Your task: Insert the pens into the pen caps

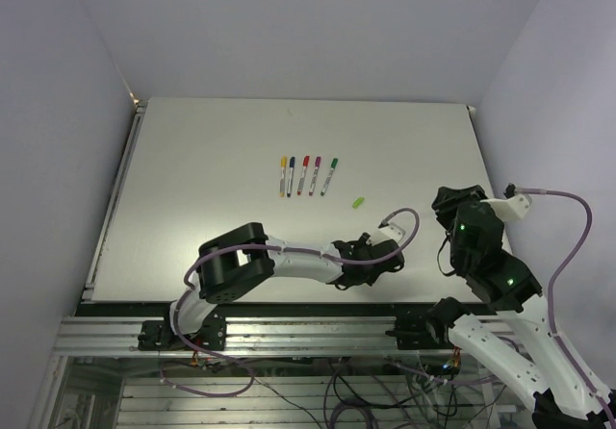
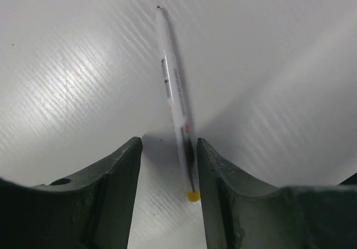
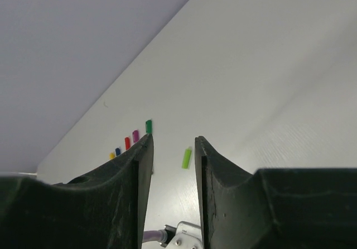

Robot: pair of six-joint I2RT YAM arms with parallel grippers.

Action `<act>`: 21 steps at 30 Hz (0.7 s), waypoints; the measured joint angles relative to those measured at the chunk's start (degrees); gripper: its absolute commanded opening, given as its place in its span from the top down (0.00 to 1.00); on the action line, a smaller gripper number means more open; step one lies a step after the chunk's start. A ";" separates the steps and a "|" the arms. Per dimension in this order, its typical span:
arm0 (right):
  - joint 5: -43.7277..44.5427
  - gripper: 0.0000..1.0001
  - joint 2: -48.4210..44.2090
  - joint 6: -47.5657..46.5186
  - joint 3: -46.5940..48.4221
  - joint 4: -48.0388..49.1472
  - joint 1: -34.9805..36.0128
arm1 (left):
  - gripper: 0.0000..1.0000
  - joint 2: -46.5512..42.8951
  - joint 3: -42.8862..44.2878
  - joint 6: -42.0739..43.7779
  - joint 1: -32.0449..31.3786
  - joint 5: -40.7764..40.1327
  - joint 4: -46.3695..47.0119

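Observation:
Five capped pens (image 1: 304, 175) lie in a row mid-table, with yellow, blue, red, magenta and dark green caps. A loose light green cap (image 1: 358, 202) lies to their right. My left gripper (image 1: 383, 254) is low over the table, below that cap. In its wrist view it (image 2: 168, 143) is open around a white pen (image 2: 174, 90) with a yellowish near end, lying on the table close to the right finger (image 2: 215, 171). My right gripper (image 1: 448, 201) is open and empty. Its wrist view (image 3: 173, 140) shows the light green cap (image 3: 186, 157) far ahead between the fingers.
The white table (image 1: 212, 160) has a wall behind it and on both sides. The left arm's purple cable (image 1: 399, 219) loops up near the light green cap. The right wrist view shows the coloured caps in a row (image 3: 131, 139) and part of the left wrist (image 3: 184, 239).

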 measured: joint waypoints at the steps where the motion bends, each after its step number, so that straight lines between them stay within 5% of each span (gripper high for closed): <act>1: -0.11 0.65 -0.20 0.28 0.00 0.00 0.00 | 0.52 -0.46 -0.55 -0.02 0.00 -0.11 -0.48; 2: -0.22 0.65 -0.37 0.50 0.00 0.02 0.00 | 0.57 -0.94 -1.20 -0.02 0.00 -0.15 -0.87; 5: -0.61 0.66 -0.79 1.22 0.00 0.02 0.00 | 0.92 -1.38 -1.99 0.11 -0.13 -0.24 -0.98; 6: -0.79 0.66 -0.87 1.42 0.00 0.04 0.00 | 0.93 -1.51 -2.32 0.09 -0.20 -0.24 -0.94; 9: -1.22 0.66 -0.72 1.53 0.00 0.09 0.00 | 0.93 -2.05 -3.76 0.13 -0.09 -0.63 0.44; 13: -1.70 0.67 1.11 1.53 0.00 0.15 0.00 | 0.76 -3.21 -6.10 -0.28 1.11 1.16 3.48; 21: -2.86 0.67 2.23 1.55 -0.48 0.52 0.00 | 0.70 -3.37 -6.36 -0.17 4.57 3.26 4.59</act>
